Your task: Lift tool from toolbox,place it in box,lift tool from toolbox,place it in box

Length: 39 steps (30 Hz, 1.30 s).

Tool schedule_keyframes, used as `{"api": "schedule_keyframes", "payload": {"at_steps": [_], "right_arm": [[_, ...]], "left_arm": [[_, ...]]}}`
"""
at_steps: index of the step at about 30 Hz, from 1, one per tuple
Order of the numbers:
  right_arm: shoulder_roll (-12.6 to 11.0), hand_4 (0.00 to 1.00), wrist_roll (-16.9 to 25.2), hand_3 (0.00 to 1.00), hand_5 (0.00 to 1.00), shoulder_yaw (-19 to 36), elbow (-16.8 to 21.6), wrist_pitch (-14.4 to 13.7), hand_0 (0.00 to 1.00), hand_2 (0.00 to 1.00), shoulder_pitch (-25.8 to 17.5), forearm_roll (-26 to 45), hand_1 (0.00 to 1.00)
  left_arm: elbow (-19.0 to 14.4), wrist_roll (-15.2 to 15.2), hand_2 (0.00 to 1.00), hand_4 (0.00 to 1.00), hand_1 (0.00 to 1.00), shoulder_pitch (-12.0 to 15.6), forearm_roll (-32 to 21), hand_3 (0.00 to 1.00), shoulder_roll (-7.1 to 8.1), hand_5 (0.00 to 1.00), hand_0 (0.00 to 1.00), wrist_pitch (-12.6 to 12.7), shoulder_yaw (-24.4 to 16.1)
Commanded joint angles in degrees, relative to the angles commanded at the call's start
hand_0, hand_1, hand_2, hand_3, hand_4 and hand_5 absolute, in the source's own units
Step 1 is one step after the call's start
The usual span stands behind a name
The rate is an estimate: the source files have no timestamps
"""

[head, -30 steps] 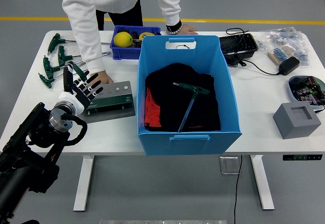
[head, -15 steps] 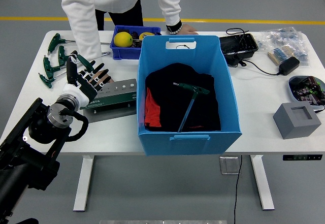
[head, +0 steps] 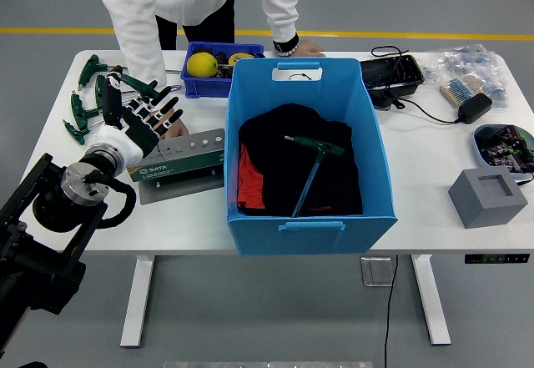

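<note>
At the left of the frame the left robot hand (head: 143, 118), black with white finger segments, hovers over the left part of the white bench (head: 417, 193) with its fingers spread and a green T-handle hex key in its grasp; its black arm enters from the lower left corner. Just right of it and below lies the grey metal toolbox stand (head: 182, 161), a tilted block with a row of holes on top, and a person's hand (head: 173, 128) rests on the bench right beside the robot fingers, touching the stand's upper left end. Several green T-handle hex keys (head: 86, 101) lie loose in the upper left of the bench, just left of the robot hand. In the centre stands the large blue plastic box (head: 305, 209), lined with a black cloth and a bit of red, and one green T-handle tool (head: 313, 155) lies inside it on the cloth. Behind the box sits a small blue bin (head: 200, 83) holding a yellow fruit (head: 202, 64); the person in white sleeves leans over it, the other hand (head: 302, 47) flat on the far edge of the bench
</note>
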Motion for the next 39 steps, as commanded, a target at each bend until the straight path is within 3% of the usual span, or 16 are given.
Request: {"api": "schedule_keyframes", "payload": {"at_steps": [7,13,18,19,24,25,30,31,36,37,39], "right_arm": [[-0.1,0.789,0.0,0.584,0.691,-0.2,0.0,0.0,0.691,0.740,0.2,0.3,0.675],[-0.3,0.789,0.1,0.583,0.690,-0.6,0.0,0.1,0.691,0.739,0.5,0.6,0.675],[-0.4,0.789,0.2,0.583,0.690,-1.2,0.0,0.1,0.691,0.739,0.7,1.0,0.675],[-0.4,0.789,0.2,0.583,0.690,-1.4,0.0,0.1,0.690,0.739,0.8,1.2,0.675],[-0.6,0.789,0.5,0.583,0.690,-2.1,0.0,0.1,0.690,0.739,1.2,2.0,0.675],[-0.6,0.789,0.5,0.583,0.691,-2.2,0.0,0.1,0.689,0.739,1.3,2.1,0.675],[-0.8,0.789,0.7,0.583,0.691,-2.6,0.0,0.1,0.689,0.739,1.5,2.6,0.675],[-0.8,0.788,0.7,0.583,0.691,-2.7,0.0,0.1,0.689,0.739,1.6,2.7,0.675],[-0.9,0.788,0.7,0.583,0.691,-2.9,0.0,0.2,0.689,0.739,1.6,2.8,0.675],[-0.9,0.788,0.6,0.583,0.690,-2.9,0.0,0.2,0.689,0.739,1.6,2.7,0.675],[-0.9,0.788,0.5,0.583,0.690,-2.8,0.0,0.2,0.689,0.739,1.6,2.6,0.675]], "left_arm": [[-3.4,-0.7,0.741,0.768,0.599,-2.1,-1.8,0.742,0.76,0.998,0.404,0.3,1.6],[-3.8,-0.6,0.737,0.757,0.603,-7.2,-2.6,0.742,1.02,0.998,0.411,-0.6,6.0],[-2.7,-0.8,0.737,0.757,0.603,-11.1,-2.8,0.742,0.10,0.998,0.411,-1.6,10.7],[-2.3,-1.1,0.723,0.922,0.600,-12.0,-3.0,0.731,-0.34,0.778,0.402,-1.7,12.1],[-1.0,-2.3,0.723,0.922,0.600,-14.6,-3.3,0.731,-1.87,0.778,0.402,-1.6,16.7],[-0.7,-2.5,0.676,0.998,0.568,-14.9,-3.1,0.682,-2.08,0.550,0.376,-1.5,17.2],[0.5,-2.7,0.676,0.998,0.568,-16.1,0.4,0.682,-3.07,0.550,0.376,-0.7,19.6],[0.7,-2.7,0.566,0.998,0.524,-16.2,0.9,0.561,-3.17,0.312,0.331,-0.5,19.9],[1.2,-2.2,0.566,0.998,0.524,-16.2,3.3,0.561,-3.28,0.312,0.331,0.1,21.3],[1.3,-1.9,0.508,0.976,0.457,-16.2,3.8,0.484,-3.27,0.088,0.292,0.2,21.6],[1.4,-1.7,0.508,0.976,0.457,-16.1,4.1,0.484,-3.24,0.088,0.292,0.4,21.9]]}}
